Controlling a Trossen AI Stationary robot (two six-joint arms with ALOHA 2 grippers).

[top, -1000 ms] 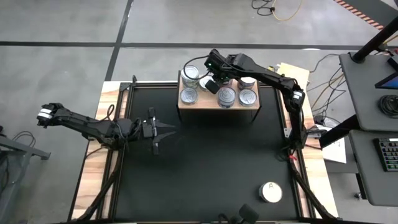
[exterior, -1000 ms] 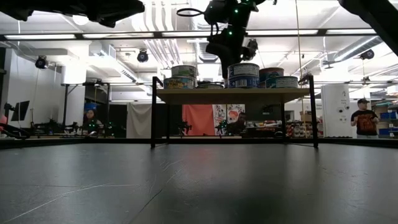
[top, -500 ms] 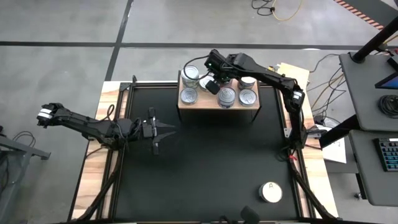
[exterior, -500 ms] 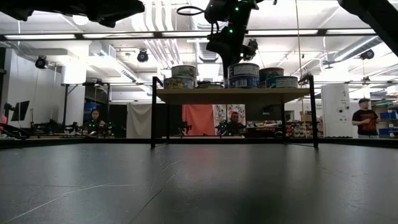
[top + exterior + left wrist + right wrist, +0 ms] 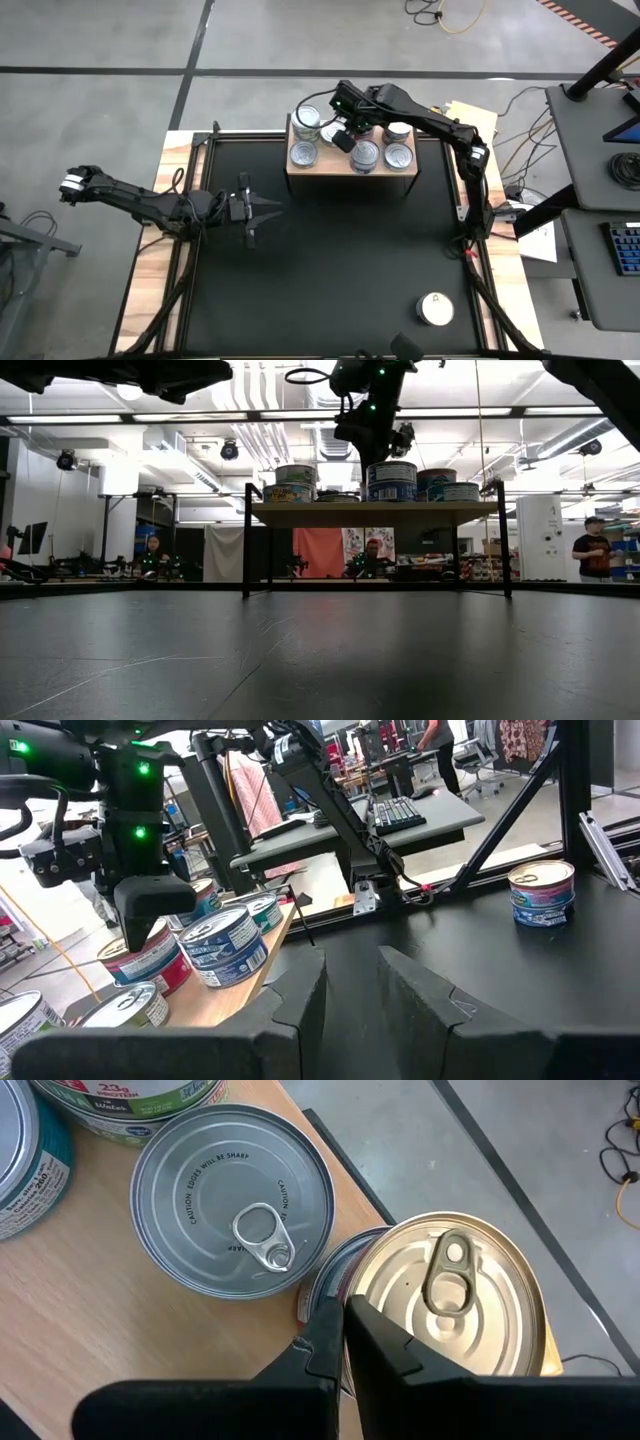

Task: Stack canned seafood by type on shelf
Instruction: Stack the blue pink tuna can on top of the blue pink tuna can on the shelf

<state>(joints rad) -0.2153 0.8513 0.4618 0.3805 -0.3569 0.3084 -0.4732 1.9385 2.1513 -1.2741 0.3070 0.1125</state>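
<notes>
The wooden shelf (image 5: pixel 332 168) stands at the table's far edge with several tins on it. My right gripper (image 5: pixel 340 1342) hovers shut just above them, over the gap between a silver-topped tin (image 5: pixel 233 1200) and a gold-topped tin (image 5: pixel 450 1295). The gold-topped tin rests on another tin. In the low view my right gripper (image 5: pixel 368 445) hangs above the row of tins (image 5: pixel 392 480). My left gripper (image 5: pixel 250 212) waits at the table's left, level, its fingers (image 5: pixel 300 995) a little apart and with nothing between them.
One lone tin (image 5: pixel 435 309) stands on the black tabletop near the front right corner and also shows in the left wrist view (image 5: pixel 541 892). The shelf's dark legs (image 5: pixel 246 540) rise from the table. People stand in the room beyond.
</notes>
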